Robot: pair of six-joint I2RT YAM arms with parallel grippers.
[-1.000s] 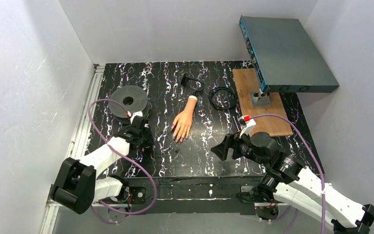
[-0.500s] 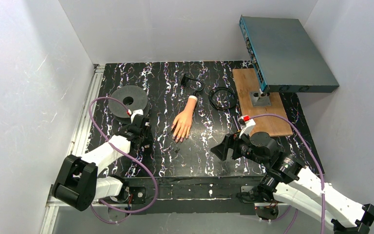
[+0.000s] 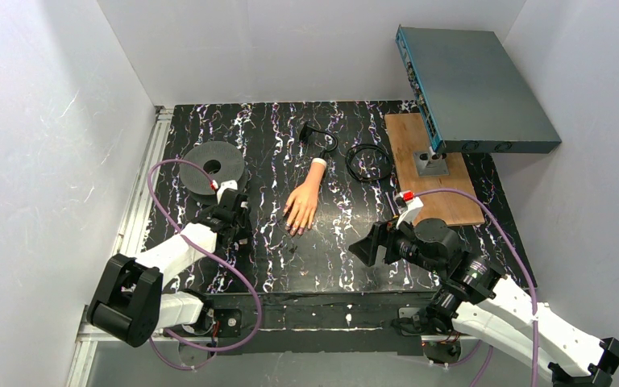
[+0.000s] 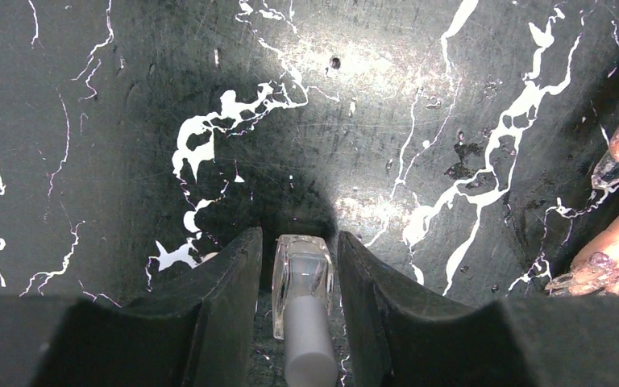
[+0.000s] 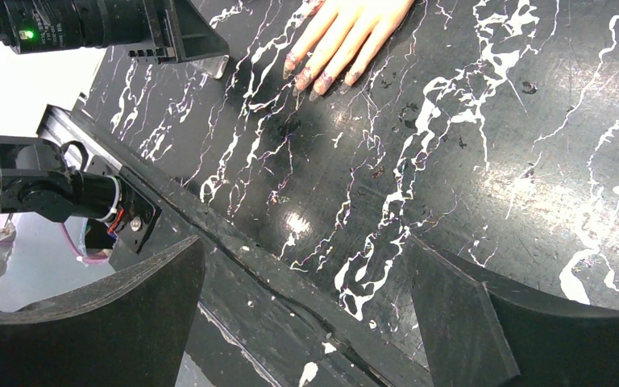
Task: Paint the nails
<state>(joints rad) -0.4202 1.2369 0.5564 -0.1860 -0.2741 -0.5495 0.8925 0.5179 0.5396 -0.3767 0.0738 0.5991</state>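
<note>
The flesh-coloured mannequin hand [image 3: 302, 205] lies palm down at the table's middle, white wrist stub away from me. Its nails [image 3: 292, 228] are dark purplish; they also show in the left wrist view [image 4: 612, 161] and the right wrist view [image 5: 320, 81]. My left gripper [image 3: 230, 218] is low at the table, left of the hand. Its jaws [image 4: 297, 235] stand close on either side of a small clear polish bottle [image 4: 301, 274] with a grey cap, narrow gaps on both sides. My right gripper [image 3: 363, 246] [image 5: 305, 242] is wide open and empty, near the front edge.
A grey spool [image 3: 213, 168] lies at the back left. A black coiled cable [image 3: 368, 160] and a black plug [image 3: 313, 133] lie behind the hand. A wooden board [image 3: 431, 173] carries a stand with a grey-teal box [image 3: 475, 89]. White walls surround the table.
My left arm has shifted slightly to the right near the table. The right arm and the mannequin hand have not moved.
</note>
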